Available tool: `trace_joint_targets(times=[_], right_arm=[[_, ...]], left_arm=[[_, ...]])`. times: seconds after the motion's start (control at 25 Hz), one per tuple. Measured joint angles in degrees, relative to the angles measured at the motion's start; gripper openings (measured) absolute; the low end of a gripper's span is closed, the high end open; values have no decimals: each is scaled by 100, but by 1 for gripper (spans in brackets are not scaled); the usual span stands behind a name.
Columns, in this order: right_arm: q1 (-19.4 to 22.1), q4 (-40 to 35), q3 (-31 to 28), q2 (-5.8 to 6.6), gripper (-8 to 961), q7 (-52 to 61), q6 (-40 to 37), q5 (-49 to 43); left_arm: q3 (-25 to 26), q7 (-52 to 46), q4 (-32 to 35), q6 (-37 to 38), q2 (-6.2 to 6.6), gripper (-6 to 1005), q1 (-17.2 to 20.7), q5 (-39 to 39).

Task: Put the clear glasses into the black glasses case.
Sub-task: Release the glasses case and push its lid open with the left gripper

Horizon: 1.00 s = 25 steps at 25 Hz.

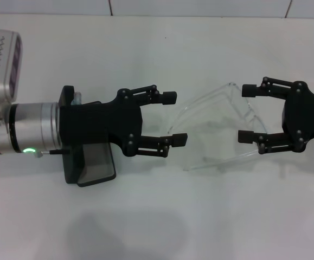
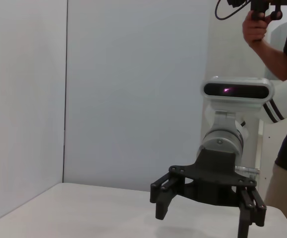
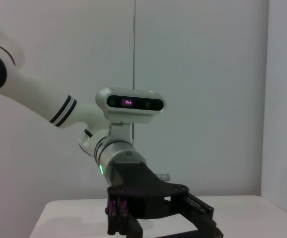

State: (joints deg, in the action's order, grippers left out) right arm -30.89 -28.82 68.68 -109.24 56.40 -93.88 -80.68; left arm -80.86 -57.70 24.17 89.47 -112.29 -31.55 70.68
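Note:
The clear glasses (image 1: 200, 103) lie on the white table (image 1: 162, 216) in the head view, their thin arms pointing toward my left gripper. My right gripper (image 1: 247, 112) is open, with a finger to each side of the lens end as seen in that view; I cannot tell whether it touches. My left gripper (image 1: 174, 118) is open and empty, well above the arm tips. The black glasses case (image 1: 89, 165) lies open beneath my left wrist, grey lining showing and mostly hidden by the arm. The left wrist view shows my right gripper (image 2: 201, 225), and the right wrist view shows my left gripper (image 3: 163, 230).
A tiled wall (image 1: 200, 6) borders the far edge of the table. In the left wrist view a person (image 2: 274, 44) stands behind my right arm, holding a device. Pale walls enclose the table's far sides.

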Motion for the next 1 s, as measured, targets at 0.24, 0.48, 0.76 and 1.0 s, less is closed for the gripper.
trace_joint_targets(times=[0.24,0.48,0.76,1.0], right_arm=[[-5,0,12,-10,884,-42,-14,0],[-26,0,14,-19,884,-45,-8,0],[-8,-4,-14,-18,883,-49,-20,0],[11,-9,-10,-7,883,-50,-24,-9]], left_arm=[[0,-21,0,0,2,874,9,-2],[20,-38,0,0,6,874,11,-2],[856,-2288,826,-228,255,875,221,403],[1979,-5387,2844,-541,258,875,602,2961]])
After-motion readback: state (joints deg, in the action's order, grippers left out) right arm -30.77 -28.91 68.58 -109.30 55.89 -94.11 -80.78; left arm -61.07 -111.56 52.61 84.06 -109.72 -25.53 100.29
